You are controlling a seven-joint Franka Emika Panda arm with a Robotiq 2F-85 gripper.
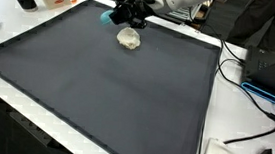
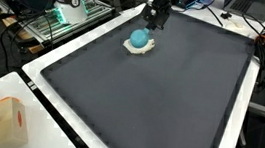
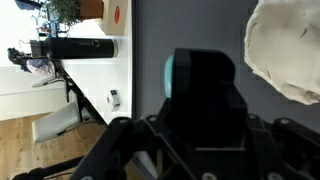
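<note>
Two things by the hand (image 2: 155, 23).
Teal ball (image 2: 139, 37) overlaps white lump (image 2: 141, 49) in an exterior view; in an exterior view the ball (image 1: 106, 16) lies apart, at the lump's (image 1: 129, 39) 10 o'clock. Hand's grip: the teal ball.

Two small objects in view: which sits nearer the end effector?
The teal ball; it is held by the end effector, while the cream lump lies farther off.

On the worktop, the dark grey flat mat (image 2: 160, 97) lies below the small teal round ball (image 2: 138, 36) held by the end effector (image 2: 156, 22). The white dough-like lump (image 1: 129, 39) lies next to the ball. The two do not touch.
</note>
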